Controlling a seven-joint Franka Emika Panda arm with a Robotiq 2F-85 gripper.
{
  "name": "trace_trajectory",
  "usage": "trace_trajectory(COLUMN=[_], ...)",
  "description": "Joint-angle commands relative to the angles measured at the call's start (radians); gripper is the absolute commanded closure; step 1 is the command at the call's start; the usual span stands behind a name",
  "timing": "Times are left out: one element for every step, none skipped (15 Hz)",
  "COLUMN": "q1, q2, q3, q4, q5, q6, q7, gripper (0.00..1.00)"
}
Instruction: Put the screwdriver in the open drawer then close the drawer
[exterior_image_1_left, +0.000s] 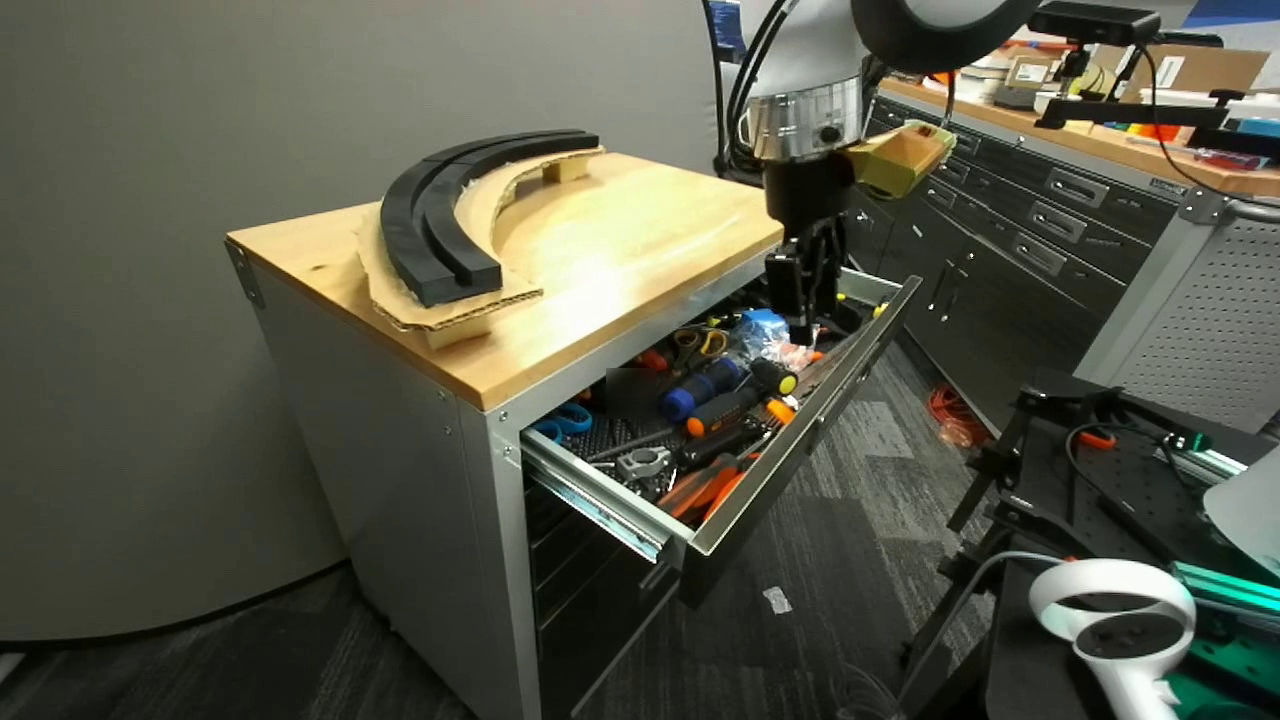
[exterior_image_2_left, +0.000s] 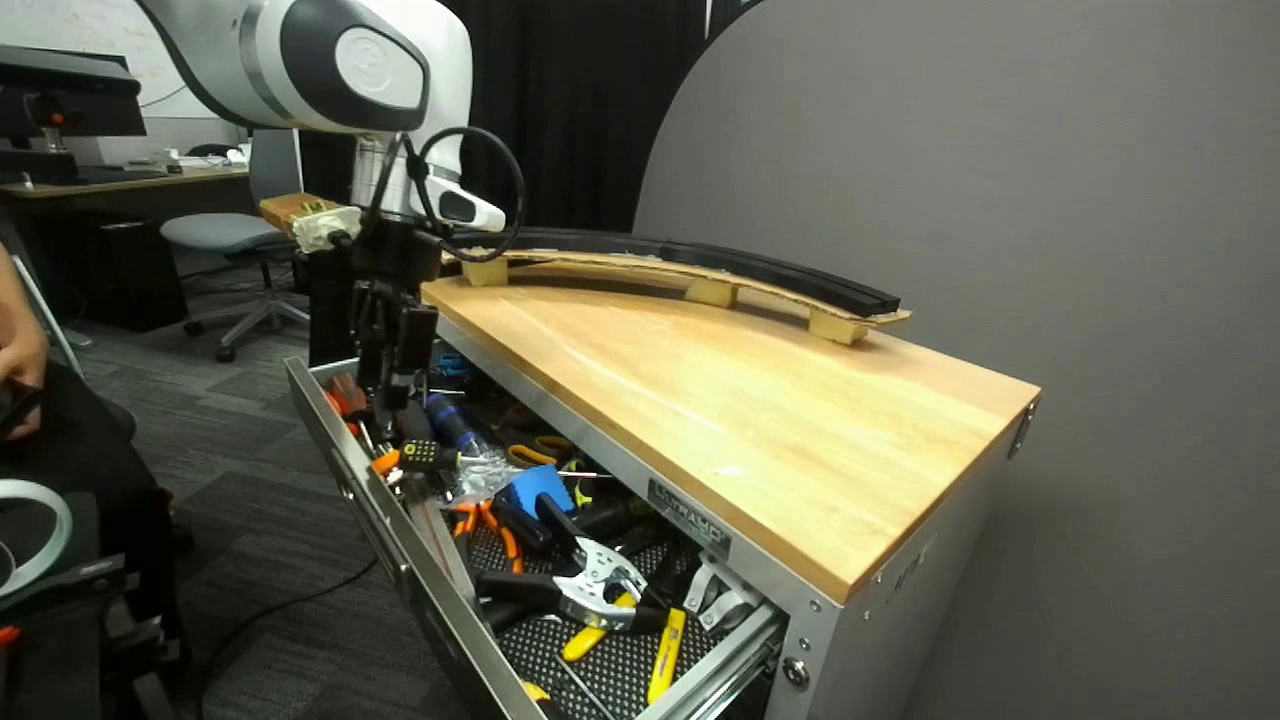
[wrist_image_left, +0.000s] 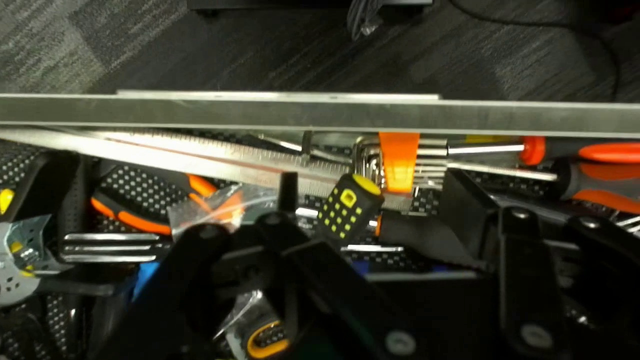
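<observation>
We log the screwdriver (wrist_image_left: 350, 209) inside the drawer (wrist_image_left: 250, 113), near its front wall, among other tools (wrist_image_left: 399, 162). End effector (wrist_image_left: 374, 192) wide, over the drawer. We judge 2 risks: closing before the fingers (wrist_image_left: 288, 194) lift could strike them; the screwdriver, if too high, could jam.

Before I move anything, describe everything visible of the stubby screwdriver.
The screwdriver has a short, thick, rubbery-looking black handle with a grid of small yellow marks and a yellow end cap. It lies in the cluttered open drawer, cap toward the drawer's front, beside an orange hex-key holder. The open end effector is above, not gripping it. Its shaft and whatever it rests on can't be clearly made out.
</observation>
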Motion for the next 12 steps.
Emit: trace_trajectory(q1=[-0.037, -0.039, -0.039, -0.038, -0.033, -0.029, -0.018, -0.003, 0.007, 0.013, 0.014, 0.024], q2=[-0.041, -0.029, -0.011, 0.01, 0.041, 0.063, 0.084, 0.103, 0.113, 0.124, 0.136, 0.146], q3=[0.012, 0.011, 0.009, 0.009, 0.013, 0.014, 0.015, 0.013, 0.008, 0.003, -0.001, -0.006], q4=[-0.046, -0.048, -0.052, -0.062, -0.071, -0.084, -0.094, -0.1, -0.107, -0.111, -0.106, -0.101], q5=[0.076, 0.08, 0.072, 0.069, 0.076, 0.079, 0.073, 0.051, 0.049, 0.059, 0.074, 0.07], q6=[-0.107, -0.154, -0.186, -0.193, -0.185, -0.164, -0.132, -0.087, -0.033, 0.029, 0.075, 0.12], q7=[-0.172, -0.197, -0.2, -0.193, -0.171, -0.151, -0.1, -0.03, 0.031, 0.079, 0.108, 0.152], gripper=[0.0, 0.0, 0.0, 0.25, 0.25, 0.28, 0.37, 0.45, 0.54, 0.61, 0.68, 0.76])
